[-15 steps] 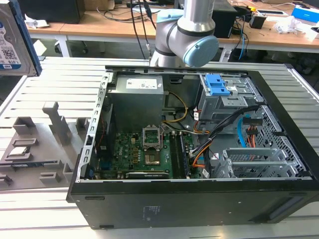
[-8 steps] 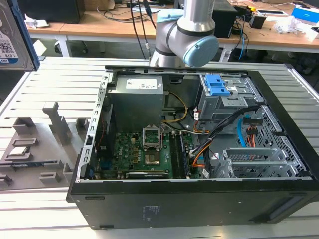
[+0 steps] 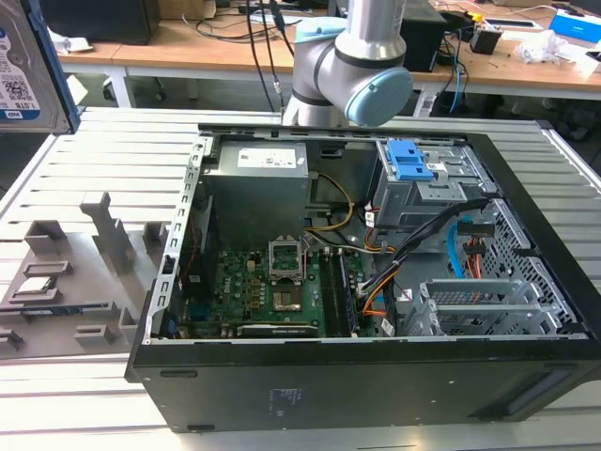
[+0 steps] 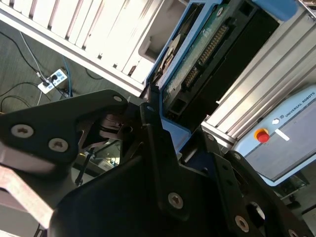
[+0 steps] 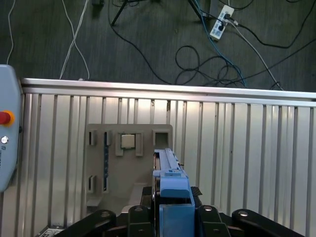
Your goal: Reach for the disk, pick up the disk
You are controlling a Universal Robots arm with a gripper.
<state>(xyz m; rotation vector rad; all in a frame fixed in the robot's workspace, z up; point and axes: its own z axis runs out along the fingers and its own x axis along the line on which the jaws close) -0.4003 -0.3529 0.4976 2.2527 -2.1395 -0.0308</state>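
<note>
Above the ribbed metal table [image 5: 247, 148], black gripper [image 5: 173, 212] clamps the flat, blue-framed disk [image 5: 170, 183] edgewise; green board [image 4: 200, 42] exposed.

disk [image 3: 17, 70]: blue frame, white-blue label | case [image 3: 376, 395]: black | motherboard [image 3: 246, 287]: green | table [image 3: 113, 160]: silver, ribbed

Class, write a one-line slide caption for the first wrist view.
Claw holding the blue-framed disk edge-on above the grey parts tray.

The exterior view looked down at a slant, from close by, into an open computer case [image 3: 376, 376] on a slatted table [image 3: 113, 141]. The first wrist view faced straight down on that table from high above. Both wrist views shared the disk [image 5: 170, 187], close up.
</note>
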